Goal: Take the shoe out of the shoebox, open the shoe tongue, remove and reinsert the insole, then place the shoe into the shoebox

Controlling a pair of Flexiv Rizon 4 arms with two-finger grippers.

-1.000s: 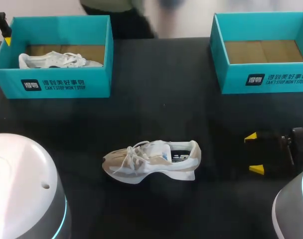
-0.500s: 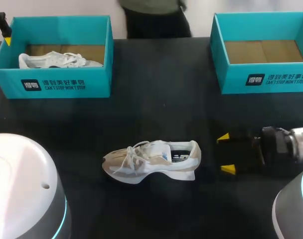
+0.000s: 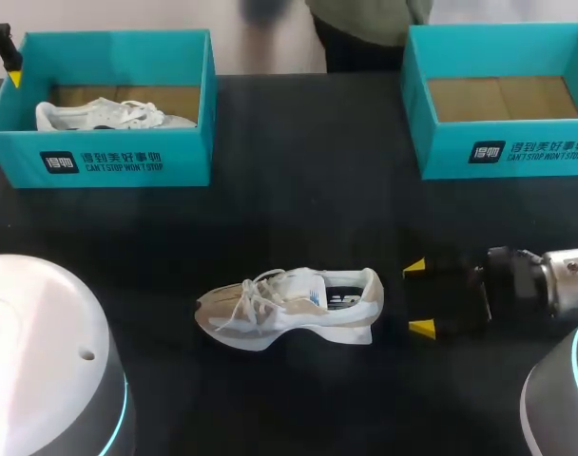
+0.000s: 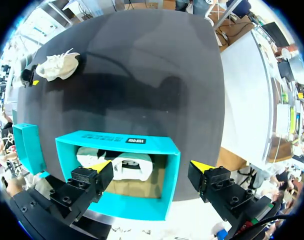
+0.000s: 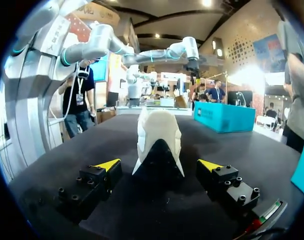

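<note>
A beige and white sneaker [image 3: 289, 306] lies on the black table, toe to the left, heel to the right. My right gripper [image 3: 417, 299] stands open just right of the heel, apart from it. In the right wrist view the heel [image 5: 158, 135] is straight ahead, between the lines of the two open fingers [image 5: 99, 175]. My left gripper [image 4: 152, 167] hangs open above the far-left teal shoebox [image 3: 99, 161], which holds a second white shoe [image 3: 108, 116]. That shoe [image 4: 114, 167] shows below the left fingers, untouched.
A second teal shoebox [image 3: 503, 147] stands at the far right with only its brown floor showing. The wide black tabletop [image 3: 298, 199] lies between the boxes and the sneaker.
My right gripper has moved left across the table, closing in on the sneaker's heel, still open. The sneaker, the boxes and the left arm have kept still.
</note>
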